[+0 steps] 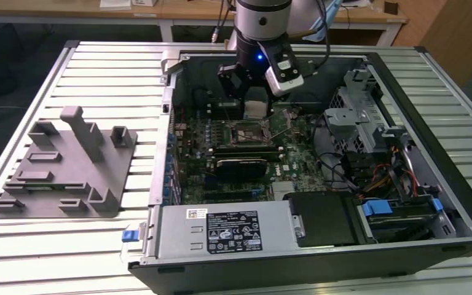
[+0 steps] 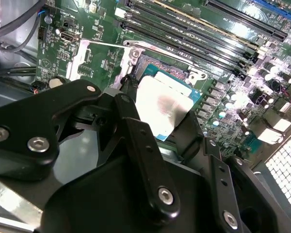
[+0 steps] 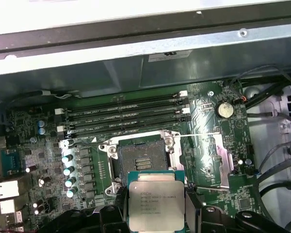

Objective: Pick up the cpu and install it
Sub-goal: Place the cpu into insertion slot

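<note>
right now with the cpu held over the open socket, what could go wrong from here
The gripper holds the cpu by its edges above the open socket; set down offset or tilted, it could damage the socket contacts. With only an edge grip, the cpu might slip or twist. The opened load plate beside the socket sits close, so a gripper finger could catch it.

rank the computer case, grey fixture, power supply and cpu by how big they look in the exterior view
1. computer case
2. grey fixture
3. power supply
4. cpu, clearly the smallest
</note>
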### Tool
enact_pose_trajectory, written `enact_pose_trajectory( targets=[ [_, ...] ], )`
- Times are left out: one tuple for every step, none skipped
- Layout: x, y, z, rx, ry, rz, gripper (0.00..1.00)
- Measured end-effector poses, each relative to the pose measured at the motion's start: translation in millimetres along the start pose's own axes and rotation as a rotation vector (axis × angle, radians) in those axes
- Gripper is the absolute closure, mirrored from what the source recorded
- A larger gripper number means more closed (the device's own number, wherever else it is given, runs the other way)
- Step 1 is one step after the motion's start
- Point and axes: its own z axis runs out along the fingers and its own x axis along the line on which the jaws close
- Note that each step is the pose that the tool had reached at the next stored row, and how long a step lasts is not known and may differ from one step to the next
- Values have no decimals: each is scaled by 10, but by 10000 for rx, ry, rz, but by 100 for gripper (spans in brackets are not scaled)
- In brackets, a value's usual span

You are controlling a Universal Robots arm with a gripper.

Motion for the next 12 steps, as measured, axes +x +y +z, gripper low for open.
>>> enact_pose_trajectory(
  targets=[
    [0, 0, 0, 2, -2, 38, 45],
    [0, 0, 0, 4, -4, 74, 45],
    [0, 0, 0, 6, -6, 112, 45],
    [0, 0, 0, 8, -7, 152, 45],
    [0, 0, 0, 10, -9, 190, 45],
    [0, 0, 0, 12, -11, 225, 45],
    [0, 0, 0, 13, -13, 258, 45],
    [0, 0, 0, 15, -14, 295, 45],
    [0, 0, 0, 18, -16, 334, 45],
    [0, 0, 0, 20, -18, 375, 45],
    [0, 0, 0, 22, -20, 420, 45],
    [0, 0, 0, 25, -23, 465, 45]
  ],
)
